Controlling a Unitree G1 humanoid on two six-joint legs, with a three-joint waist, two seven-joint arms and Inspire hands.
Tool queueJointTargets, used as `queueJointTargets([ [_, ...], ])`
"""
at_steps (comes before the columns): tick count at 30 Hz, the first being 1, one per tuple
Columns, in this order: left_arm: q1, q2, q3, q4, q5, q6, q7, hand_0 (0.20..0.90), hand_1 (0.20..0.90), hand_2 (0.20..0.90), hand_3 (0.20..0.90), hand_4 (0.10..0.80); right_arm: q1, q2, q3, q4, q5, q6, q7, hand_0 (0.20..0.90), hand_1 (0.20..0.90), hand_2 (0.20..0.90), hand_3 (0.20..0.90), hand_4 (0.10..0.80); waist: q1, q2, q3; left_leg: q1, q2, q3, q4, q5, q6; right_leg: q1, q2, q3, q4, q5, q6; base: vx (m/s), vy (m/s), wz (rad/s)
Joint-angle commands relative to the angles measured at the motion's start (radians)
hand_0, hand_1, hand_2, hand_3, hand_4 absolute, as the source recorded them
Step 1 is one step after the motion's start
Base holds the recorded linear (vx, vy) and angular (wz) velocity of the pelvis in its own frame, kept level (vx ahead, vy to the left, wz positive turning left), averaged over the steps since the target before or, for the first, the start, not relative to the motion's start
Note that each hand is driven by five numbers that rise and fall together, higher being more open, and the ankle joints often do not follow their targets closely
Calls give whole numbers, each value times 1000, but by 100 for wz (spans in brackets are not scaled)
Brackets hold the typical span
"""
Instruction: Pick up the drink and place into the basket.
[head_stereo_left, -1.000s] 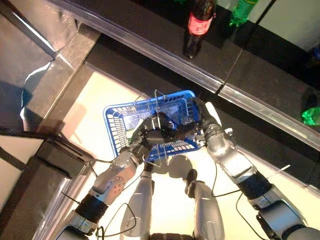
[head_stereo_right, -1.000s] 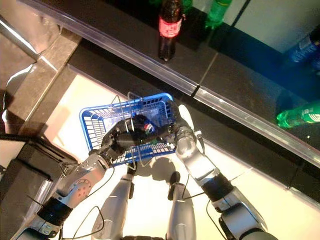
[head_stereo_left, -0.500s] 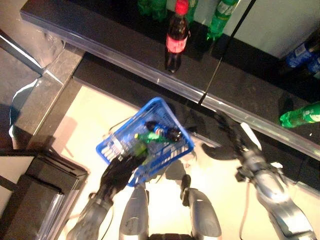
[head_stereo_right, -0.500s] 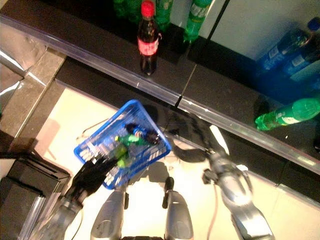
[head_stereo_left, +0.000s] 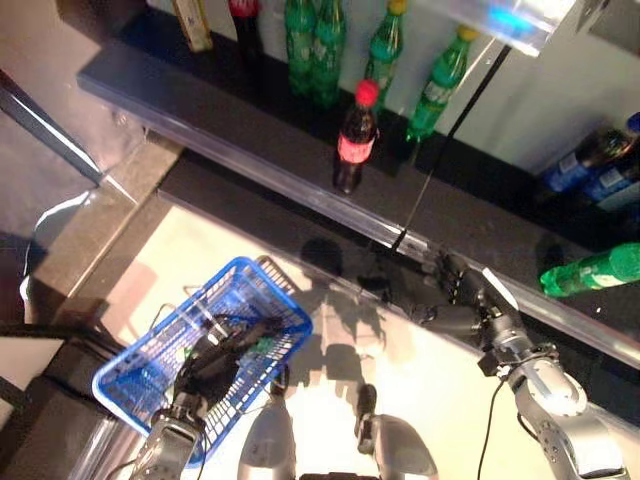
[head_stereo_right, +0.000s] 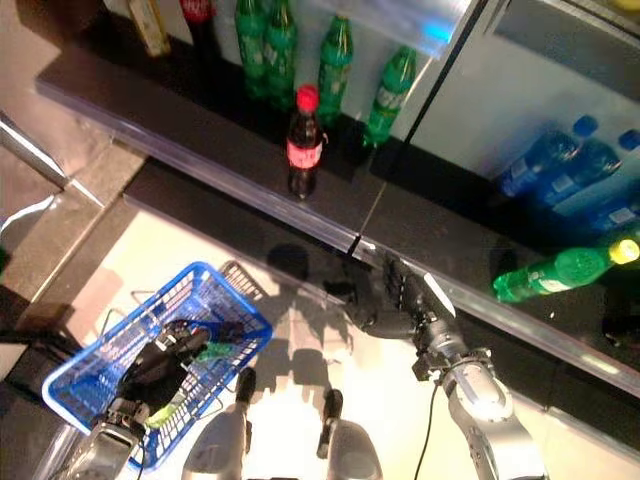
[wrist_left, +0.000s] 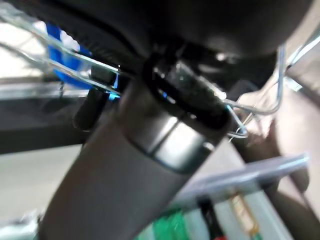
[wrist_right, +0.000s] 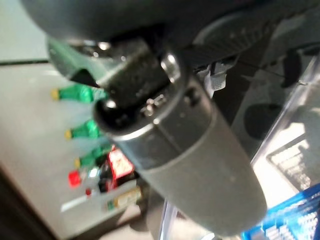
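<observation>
Nearest the viewer, at lower left, the left robot hand (head_stereo_right: 158, 368) is clenched around the wire handles of a blue basket (head_stereo_left: 140, 365), carrying it low over the pale floor (head_stereo_left: 330, 350). A green drink bottle (head_stereo_right: 212, 352) lies inside the basket beside the hand; another darker bottle may sit with it, but that is hard to tell. Half a second ago the basket hung higher and nearer the middle; it has swung down to the left, and the view has tilted up toward the shelf. The right robot hand (head_stereo_right: 405, 300), which 1 second ago met the basket, now hovers released and empty near the dark shelf ledge (head_stereo_left: 280, 170). Farther off, a red-capped cola bottle (head_stereo_right: 302, 142) stands on the shelf, with green bottles (head_stereo_left: 385, 45) behind it. The placing step appears done.
</observation>
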Motion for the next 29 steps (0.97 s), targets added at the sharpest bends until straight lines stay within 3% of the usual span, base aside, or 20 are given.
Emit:
queueJointTargets([
  [1, -46, -13, 13, -130, 39, -170, -117, 300, 300, 300, 200, 100, 89, -18, 78, 60, 43, -25, 8, 900, 900, 900, 900, 800, -37, 14, -263, 48, 23, 50, -19, -25, 5, 16, -41, 27, -104, 119, 32, 36, -25, -14],
  [7, -83, -34, -5, 110, 119, -149, -7, 300, 300, 300, 200, 100, 74, 41, 138, 275, 53, -24, -27, 900, 900, 900, 900, 800, -49, 21, -301, 66, 34, 68, -44, -20, -3, 34, -46, 23, -132, 134, 37, 9, -6, -3],
  [12, -166, -107, -22, 490, 208, -194, -10, 300, 300, 300, 200, 100, -4, 158, 191, 676, 107, -90, -64, 900, 900, 900, 900, 800, -50, 26, -324, 71, 37, 68, -54, -20, -8, 46, -53, 11, -153, 147, 38, 3, 1, -1],
  [13, -190, -125, -26, 577, 241, -194, 6, 300, 300, 300, 200, 100, -36, 193, 187, 805, 118, -64, -83, 900, 900, 900, 900, 800, -47, 30, -330, 71, 38, 71, -57, -21, -7, 49, -56, 5, -159, 150, 39, 0, 0, 0],
  [17, -253, -142, -30, 797, 289, -210, 28, 300, 300, 300, 200, 100, -104, 244, 165, 1148, 104, -164, -69, 900, 900, 900, 900, 800, -42, 40, -332, 73, 42, 75, -59, -24, -10, 57, -60, -5, -173, 156, 40, -12, 18, -6],
  [20, -285, -157, -27, 967, 369, -218, 54, 300, 300, 300, 200, 100, -131, 270, 140, 1357, 26, -202, -127, 900, 900, 900, 900, 800, -44, 46, -337, 74, 43, 79, -59, -29, -12, 59, -60, -4, -178, 154, 41, -7, 21, -3],
  [24, -299, -168, -23, 1042, 395, -196, 74, 300, 300, 300, 200, 100, -132, 272, 145, 1463, -90, -242, -195, 900, 900, 900, 900, 800, -50, 54, -338, 76, 43, 86, -59, -35, -9, 58, -62, 0, -177, 150, 40, -4, 16, -1],
  [29, -302, -176, -14, 1054, 354, -181, 75, 300, 300, 300, 200, 100, -128, 269, 125, 1503, -65, -243, -168, 900, 900, 900, 900, 800, -55, 63, -336, 81, 43, 88, -59, -43, -6, 60, -65, -1, -178, 146, 39, -20, 25, -7],
])
